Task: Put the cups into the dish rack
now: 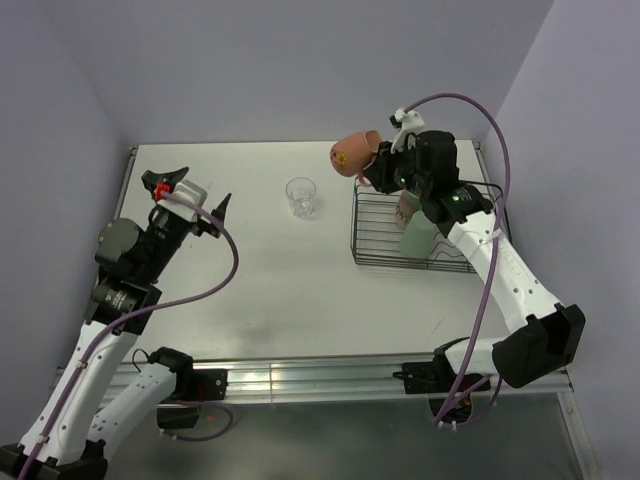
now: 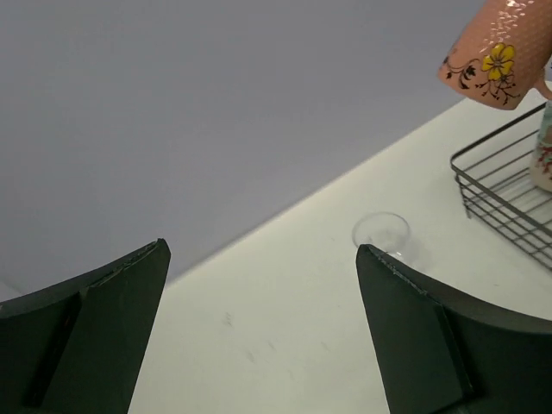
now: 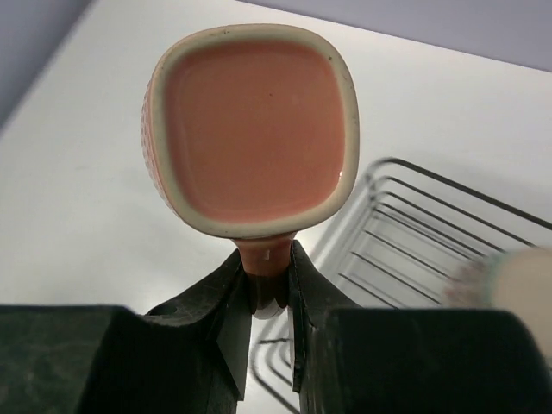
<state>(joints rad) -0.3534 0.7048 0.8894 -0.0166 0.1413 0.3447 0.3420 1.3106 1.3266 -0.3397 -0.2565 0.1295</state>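
My right gripper [image 1: 377, 172] is shut on the handle of the pinkish mug [image 1: 354, 152], holding it in the air over the far left corner of the black wire dish rack [image 1: 372, 255]. In the right wrist view the mug's [image 3: 254, 129] pink inside faces the camera, and the gripper [image 3: 267, 259] pinches its handle. A green tumbler [image 1: 418, 238] and a cream patterned mug [image 1: 405, 205] stand in the rack. A clear glass [image 1: 301, 197] stands on the table left of the rack. My left gripper [image 1: 200, 190] hangs open and empty, well left of the glass [image 2: 381, 233].
The rack [image 2: 500, 185] sits at the table's right side, close to the right wall. A grey back wall runs behind the table. The right arm reaches over the rack's near side. The flower-patterned side of the pinkish mug [image 2: 496, 52] shows in the left wrist view.
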